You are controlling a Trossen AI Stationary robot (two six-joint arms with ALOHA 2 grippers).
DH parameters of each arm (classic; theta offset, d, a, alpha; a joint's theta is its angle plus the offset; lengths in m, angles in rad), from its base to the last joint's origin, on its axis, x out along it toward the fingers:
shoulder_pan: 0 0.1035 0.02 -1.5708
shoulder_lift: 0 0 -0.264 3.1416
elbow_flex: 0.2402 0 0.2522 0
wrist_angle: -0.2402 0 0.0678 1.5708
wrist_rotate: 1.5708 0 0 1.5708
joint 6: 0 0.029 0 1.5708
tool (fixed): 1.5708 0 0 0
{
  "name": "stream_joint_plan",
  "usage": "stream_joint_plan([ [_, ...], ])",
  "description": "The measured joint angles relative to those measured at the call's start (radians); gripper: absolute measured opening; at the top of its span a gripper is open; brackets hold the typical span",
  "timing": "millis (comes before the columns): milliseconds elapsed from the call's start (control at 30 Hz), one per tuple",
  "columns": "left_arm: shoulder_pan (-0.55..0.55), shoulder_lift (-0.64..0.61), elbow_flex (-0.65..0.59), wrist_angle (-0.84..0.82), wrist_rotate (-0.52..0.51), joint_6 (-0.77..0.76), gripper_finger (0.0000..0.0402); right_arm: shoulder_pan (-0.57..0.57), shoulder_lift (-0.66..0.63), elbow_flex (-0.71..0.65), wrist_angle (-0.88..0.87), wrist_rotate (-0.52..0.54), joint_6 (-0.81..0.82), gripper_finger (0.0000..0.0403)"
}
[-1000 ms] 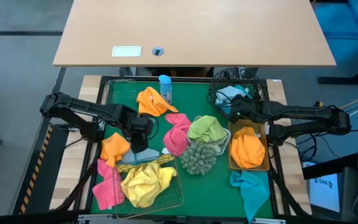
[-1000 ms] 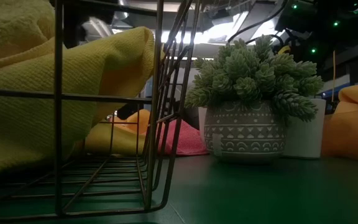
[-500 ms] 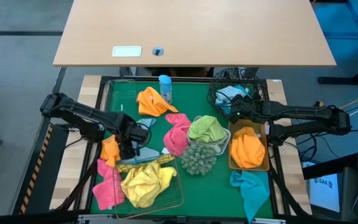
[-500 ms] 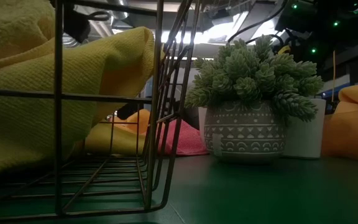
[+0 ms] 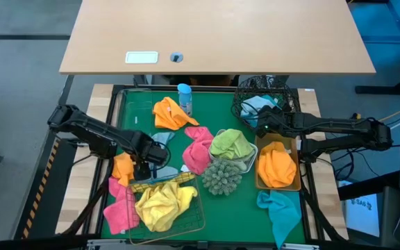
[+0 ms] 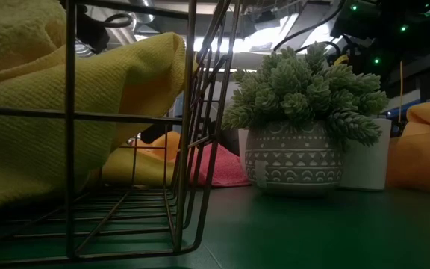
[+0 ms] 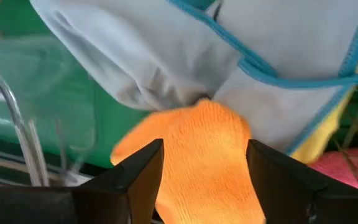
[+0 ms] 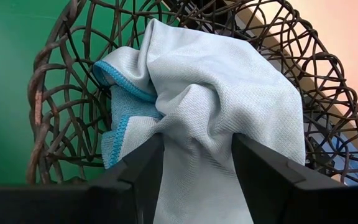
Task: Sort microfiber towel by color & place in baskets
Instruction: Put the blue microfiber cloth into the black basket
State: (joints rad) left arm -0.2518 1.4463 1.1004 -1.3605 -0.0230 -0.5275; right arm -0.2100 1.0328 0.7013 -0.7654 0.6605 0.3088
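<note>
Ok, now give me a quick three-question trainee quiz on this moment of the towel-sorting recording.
1. True or false: the yellow microfiber towel lies in the square gold wire basket.
2. What does the round black wire-mesh basket, which the right gripper faces, hold? A) a pale blue towel B) a pink towel C) nothing
3. What colour is the crumpled towel between the open fingers of the left gripper?

Key: 1 true; 2 A; 3 orange.
</note>
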Motion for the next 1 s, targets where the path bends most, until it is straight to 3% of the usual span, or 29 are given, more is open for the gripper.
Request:
stream_joint_plan([
  [700,-0.002,0.172,0.000,0.042,-0.025,0.157,0.0220,0.000,0.000,0.000,0.000,0.000,0.000,0.0191],
  [867,-0.002,0.190,0.001,0.042,-0.001,0.192,0.0205,0.000,0.000,0.000,0.000,0.000,0.000,0.0191],
  [1000,-0.002,0.191,0.001,0.043,-0.002,0.201,0.0167,0.000,0.000,0.000,0.000,0.000,0.000,0.0191],
])
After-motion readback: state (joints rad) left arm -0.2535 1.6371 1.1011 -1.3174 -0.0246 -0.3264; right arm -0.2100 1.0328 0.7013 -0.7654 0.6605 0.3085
